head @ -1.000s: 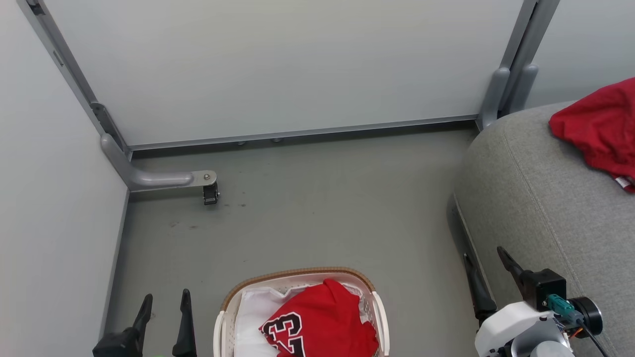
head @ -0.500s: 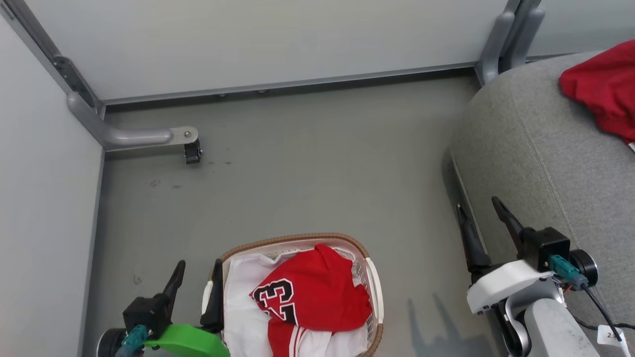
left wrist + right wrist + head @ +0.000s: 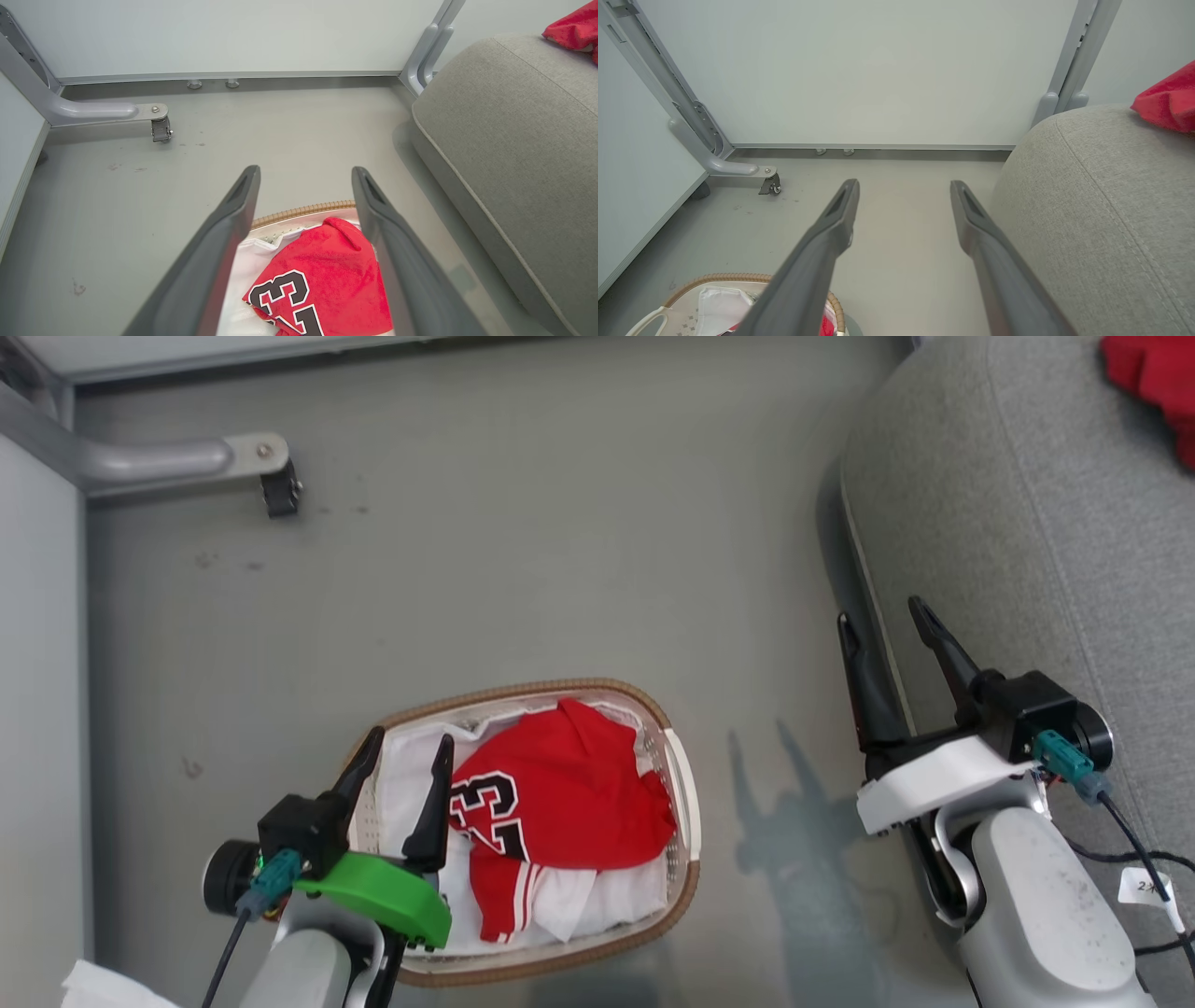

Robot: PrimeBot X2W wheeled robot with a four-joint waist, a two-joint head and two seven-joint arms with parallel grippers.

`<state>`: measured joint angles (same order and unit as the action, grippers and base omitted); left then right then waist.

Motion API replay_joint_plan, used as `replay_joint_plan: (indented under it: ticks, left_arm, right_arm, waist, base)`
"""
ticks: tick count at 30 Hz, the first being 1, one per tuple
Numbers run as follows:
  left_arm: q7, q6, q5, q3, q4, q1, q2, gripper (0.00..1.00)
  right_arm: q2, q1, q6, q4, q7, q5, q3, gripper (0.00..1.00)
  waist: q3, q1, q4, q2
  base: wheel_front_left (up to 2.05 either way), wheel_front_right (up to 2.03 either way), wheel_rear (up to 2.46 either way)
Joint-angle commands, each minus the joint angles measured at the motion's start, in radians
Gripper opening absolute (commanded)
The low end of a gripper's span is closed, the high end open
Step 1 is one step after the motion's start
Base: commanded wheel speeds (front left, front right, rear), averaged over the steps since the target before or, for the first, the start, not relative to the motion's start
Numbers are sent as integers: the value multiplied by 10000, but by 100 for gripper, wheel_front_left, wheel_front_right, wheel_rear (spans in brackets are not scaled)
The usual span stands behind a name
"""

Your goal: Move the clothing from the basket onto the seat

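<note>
Left claw (image 3: 409,737): spread, empty, above the left edge of the basket (image 3: 523,689). Red "23" jersey (image 3: 569,784) lies in the basket on white lining (image 3: 401,784). Right claw (image 3: 879,611): spread, empty, beside the grey seat (image 3: 1008,523). A second red garment (image 3: 1153,369) rests on the seat.

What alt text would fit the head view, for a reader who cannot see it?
A red garment marked 23 lies in a cream basket on the floor, with the open left gripper over the basket's left side. The open right gripper hangs beside a grey seat, where a second red garment lies at top right.
</note>
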<state>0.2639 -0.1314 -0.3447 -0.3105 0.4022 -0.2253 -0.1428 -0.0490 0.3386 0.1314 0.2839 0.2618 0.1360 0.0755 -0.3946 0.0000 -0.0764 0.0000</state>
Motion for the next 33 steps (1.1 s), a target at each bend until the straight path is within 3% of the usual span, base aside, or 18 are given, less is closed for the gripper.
replay_joint_plan:
  ticks: [1, 18, 33]
  left_arm:
    - [5, 15, -101, -134, 36, -383, -130, 100]
    - [7, 15, -717, -2654, 1177, -2715, -1055, 100]
    - [5, 15, -1260, -4721, 2549, -4701, -1811, 100]
  right_arm:
    - [-34, 230, -14, -50, 47, 175, 64, 100]
    - [-31, 1190, -14, -628, 47, 341, 445, 100]
    - [-33, 1767, -14, -1236, 47, 343, 648, 100]
  waist:
    - [-1032, 0, -383, 0]
    - [-3387, 0, -999, 0]
    - [-4809, 0, -1180, 0]
  base:
    - [0, 0, 0]
    - [0, 0, 0]
    - [0, 0, 0]
